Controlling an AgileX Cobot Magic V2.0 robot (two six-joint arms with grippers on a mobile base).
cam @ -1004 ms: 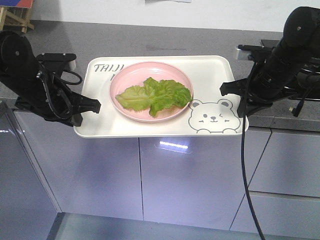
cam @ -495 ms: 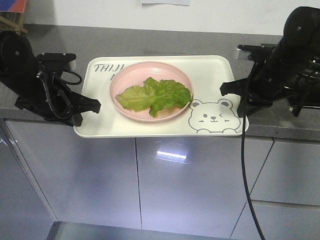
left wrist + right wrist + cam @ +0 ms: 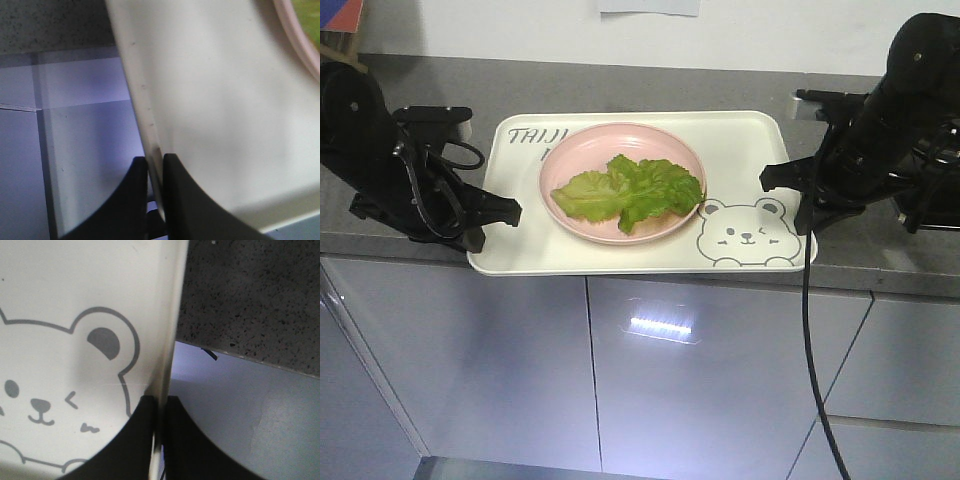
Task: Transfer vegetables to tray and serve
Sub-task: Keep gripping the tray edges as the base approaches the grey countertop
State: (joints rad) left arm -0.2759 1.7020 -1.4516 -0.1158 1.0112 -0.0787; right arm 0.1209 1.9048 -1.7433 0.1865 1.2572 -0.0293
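A cream-white rectangular tray (image 3: 740,150), printed with grey "TAIJI" lettering and a winking bear face (image 3: 743,236), is held up in front of and partly over a dark grey speckled bench (image 3: 620,80). The tray's front edge juts out past the bench's front, over pale cabinet doors (image 3: 670,380). The tray is raised off the bench, not resting on it.

A round pink plate (image 3: 558,150) stands on the tray, left of the bear face and partly covering the lettering. On the plate lie the lettuce leaves (image 3: 630,190), crinkly, green and glossy, inside its rim.

The left claw (image 3: 508,210) is at the tray's left edge. Its wrist view shows the two black fingers nearly closed, pinching the thin rim between them. The right claw (image 3: 772,178) is at the tray's right edge, just beside the bear, and its wrist view shows the same narrow pinch on the rim. A black cable (image 3: 808,350) hangs down from the right arm.

As a judgement, the transfer looks done, since the leaves are already on the tray. Both arms have their grip, so what is left is the serving: carrying the tray on, level, and setting it down.
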